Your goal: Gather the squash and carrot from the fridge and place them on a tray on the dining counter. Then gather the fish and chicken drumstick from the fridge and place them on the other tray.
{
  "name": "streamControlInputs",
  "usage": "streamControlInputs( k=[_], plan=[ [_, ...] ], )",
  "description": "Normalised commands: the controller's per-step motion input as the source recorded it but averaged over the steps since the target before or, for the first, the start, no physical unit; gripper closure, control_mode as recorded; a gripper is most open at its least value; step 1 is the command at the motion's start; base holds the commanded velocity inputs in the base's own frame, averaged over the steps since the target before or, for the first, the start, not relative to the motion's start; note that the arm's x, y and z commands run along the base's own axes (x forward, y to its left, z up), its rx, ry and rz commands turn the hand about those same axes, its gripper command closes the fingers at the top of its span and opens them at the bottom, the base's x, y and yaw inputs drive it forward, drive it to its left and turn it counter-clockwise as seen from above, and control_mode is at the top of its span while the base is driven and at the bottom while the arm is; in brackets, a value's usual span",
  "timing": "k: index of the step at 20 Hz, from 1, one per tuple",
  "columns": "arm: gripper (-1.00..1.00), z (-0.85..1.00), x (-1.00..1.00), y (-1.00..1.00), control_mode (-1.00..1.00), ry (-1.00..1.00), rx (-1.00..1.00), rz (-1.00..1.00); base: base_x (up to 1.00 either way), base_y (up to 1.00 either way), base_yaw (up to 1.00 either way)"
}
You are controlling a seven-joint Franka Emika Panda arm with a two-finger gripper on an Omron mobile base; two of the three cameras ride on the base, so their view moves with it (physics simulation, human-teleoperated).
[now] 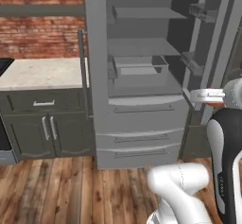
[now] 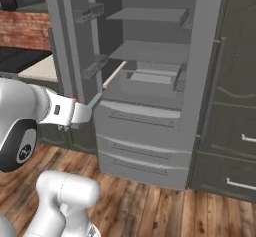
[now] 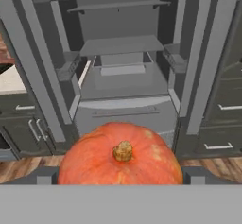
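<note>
From the left base view, the gripper [image 1: 208, 95] is up in front of the open fridge [image 1: 142, 76], with a bit of orange peeking out under it. From the right base view, the gripper [image 2: 82, 113] points toward the fridge's [image 2: 150, 81] lower shelves. In the hand view, the round orange squash [image 3: 120, 159] sits between the two wide-apart fingers, held there, its stem [image 3: 123, 150] pointing back toward the camera; it is too round to have a long side.

The arm reaches forward at mid height, its gripper [image 3: 121, 173] spread wide around the squash [image 3: 121, 154].
</note>
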Motion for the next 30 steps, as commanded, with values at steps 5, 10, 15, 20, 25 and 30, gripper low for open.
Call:
streamControlInputs(
  k=[5, 10, 15, 20, 25, 30],
  plan=[
    [1.00, 0.00, 0.00, 0.00, 1.00, 0.00, 0.00, 0.00, -0.79, -0.32, 0.06],
    [1.00, 0.00, 0.00, 0.00, 1.00, 0.00, 0.00, 0.00, -0.80, -0.45, 0.11],
    [1.00, 0.00, 0.00, 0.00, 1.00, 0.00, 0.00, 0.00, -0.89, -0.38, 0.13],
    [1.00, 0.00, 0.00, 0.00, 1.00, 0.00, 0.00, 0.00, -0.99, -0.11, 0.17],
    [1.00, 0.00, 0.00, 0.00, 1.00, 0.00, 0.00, 0.00, -0.84, 0.44, 0.11],
    [1.00, 0.00, 0.00, 0.00, 1.00, 0.00, 0.00, 0.00, -0.76, 0.77, 0.05]
  ],
)
